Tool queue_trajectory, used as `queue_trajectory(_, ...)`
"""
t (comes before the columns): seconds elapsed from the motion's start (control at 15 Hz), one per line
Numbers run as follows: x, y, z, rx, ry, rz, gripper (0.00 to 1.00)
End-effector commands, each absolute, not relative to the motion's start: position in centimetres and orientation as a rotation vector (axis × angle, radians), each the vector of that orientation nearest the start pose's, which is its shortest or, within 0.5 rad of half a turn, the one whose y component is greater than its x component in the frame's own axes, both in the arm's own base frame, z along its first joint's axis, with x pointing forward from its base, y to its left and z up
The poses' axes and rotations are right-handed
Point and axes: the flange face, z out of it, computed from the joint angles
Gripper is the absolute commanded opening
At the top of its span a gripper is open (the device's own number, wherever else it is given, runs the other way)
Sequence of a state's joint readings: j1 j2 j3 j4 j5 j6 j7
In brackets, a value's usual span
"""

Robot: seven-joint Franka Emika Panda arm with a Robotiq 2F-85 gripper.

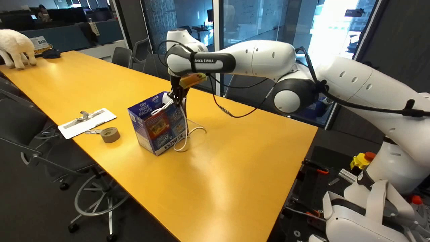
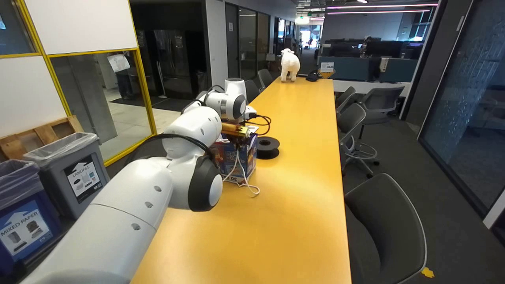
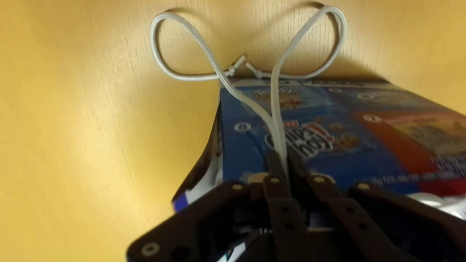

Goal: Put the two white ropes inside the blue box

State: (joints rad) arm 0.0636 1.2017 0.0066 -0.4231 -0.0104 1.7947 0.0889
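Pinching white rope (image 3: 275,103), our fingers (image 3: 275,189) hover just beside the blue box (image 1: 158,126) | below them, two strands reach the table (image 1: 228,168); one rope or both, we cannot tell | likely light, limp, sturdy: we favor a doubled hold nearer the ends.

Open counter (image 1: 235,174) betw. box (image 1: 158,129) & arm base (image 1: 393,163) — room to pass. Box wall just beside jaws, w/ rope (image 3: 279,142) dangling outside it — in the way. Low obstacles nr box: tape (image 1: 111,137), clipboard (image 1: 86,123).
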Motion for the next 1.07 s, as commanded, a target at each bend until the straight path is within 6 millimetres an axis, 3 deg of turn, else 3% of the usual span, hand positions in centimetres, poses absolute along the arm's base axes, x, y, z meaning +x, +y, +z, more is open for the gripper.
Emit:
queue_trajectory(0.0,81.2,3.8,42.7,-3.042,0.225,-0.435,0.08)
queue_trajectory(0.27,79.7,1.8,52.8,-2.956,0.404,-0.650,0.06)
queue_trajectory(0.6,76.1,0.3,65.1,-2.793,0.620,-0.918,0.05)
queue_trajectory(0.8,74.6,1.1,69.8,-2.661,0.732,-1.079,0.05)
queue_trajectory(1.0,74.0,2.4,72.1,-2.553,0.806,-1.173,0.05)
